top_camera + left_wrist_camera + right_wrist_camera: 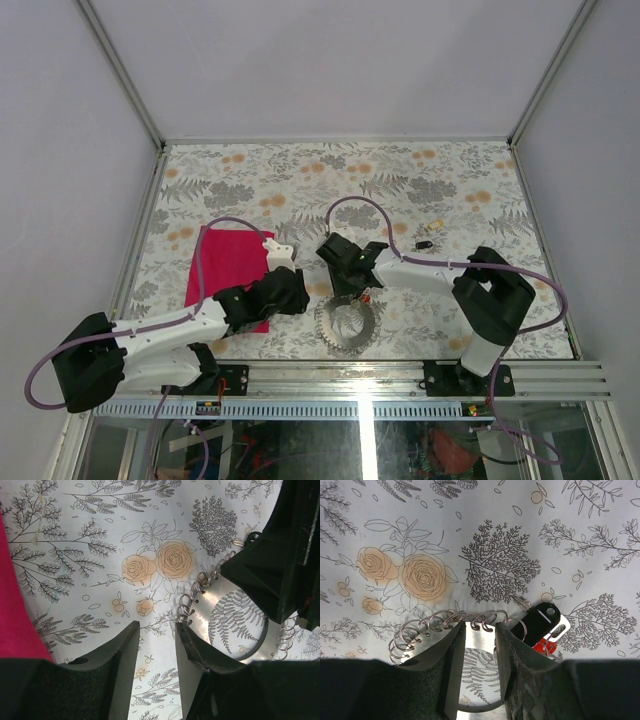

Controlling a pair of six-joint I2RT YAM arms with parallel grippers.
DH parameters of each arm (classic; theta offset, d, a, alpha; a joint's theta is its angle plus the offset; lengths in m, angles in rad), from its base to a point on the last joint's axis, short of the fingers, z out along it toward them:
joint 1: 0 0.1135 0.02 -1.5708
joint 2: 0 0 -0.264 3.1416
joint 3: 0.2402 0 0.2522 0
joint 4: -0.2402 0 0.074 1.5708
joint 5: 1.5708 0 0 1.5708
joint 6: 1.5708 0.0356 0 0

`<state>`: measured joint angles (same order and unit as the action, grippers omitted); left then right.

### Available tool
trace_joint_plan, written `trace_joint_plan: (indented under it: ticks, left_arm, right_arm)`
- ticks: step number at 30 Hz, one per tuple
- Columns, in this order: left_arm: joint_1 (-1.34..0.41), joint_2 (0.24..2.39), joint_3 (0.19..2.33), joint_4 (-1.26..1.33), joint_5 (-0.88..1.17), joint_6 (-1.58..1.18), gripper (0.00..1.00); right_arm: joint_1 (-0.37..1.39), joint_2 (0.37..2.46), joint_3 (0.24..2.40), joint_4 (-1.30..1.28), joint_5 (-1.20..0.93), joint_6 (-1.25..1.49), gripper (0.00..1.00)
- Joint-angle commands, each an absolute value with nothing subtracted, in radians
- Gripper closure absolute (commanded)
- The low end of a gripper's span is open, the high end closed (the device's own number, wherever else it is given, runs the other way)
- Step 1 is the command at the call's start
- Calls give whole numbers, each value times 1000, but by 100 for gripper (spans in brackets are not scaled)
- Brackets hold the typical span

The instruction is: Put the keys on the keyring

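The keyring (330, 338) is a flat silver ring plate with several wire loops along its rim, lying near the table's front edge. My right gripper (480, 627) (345, 285) hangs open over its far rim, two loops (485, 620) between the fingertips. A black-headed key (540, 620) and a red-headed key (540, 645) lie at the rim just right of that gripper. My left gripper (157, 626) (305, 297) is open and empty at the plate's left side, its right fingertip short of the loops (186, 611) and above them. Two loose keys, one black (424, 243) and one pale (437, 225), lie farther back right.
A magenta cloth (225, 262) (12, 605) lies flat left of the left gripper. The floral table cover (330, 180) stretches toward the back. Metal frame rails (420, 378) run along the near edge by the arm bases.
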<state>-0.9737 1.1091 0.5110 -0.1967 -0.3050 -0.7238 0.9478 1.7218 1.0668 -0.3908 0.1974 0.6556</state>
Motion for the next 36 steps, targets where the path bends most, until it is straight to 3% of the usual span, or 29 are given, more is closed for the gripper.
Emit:
trace_joint_plan:
  ticks: [1,15,26,36]
  left_arm:
    - [-973,1085,494,-195,-350,-715,64]
    - [-972,1070,490,-210,-350,-718,63]
    - [-973,1038,514,-249,-373,-717,63]
    - [-972,850,608,-305,-430,-628,63]
  right_arm:
    - [958,1753,1120,-409,223,671,64]
    - [959,1788,1117,-414,237,666,70]
    - [958,1721,1083,-376,254,633,99]
    - [958,1449,953,-208,148,452,100]
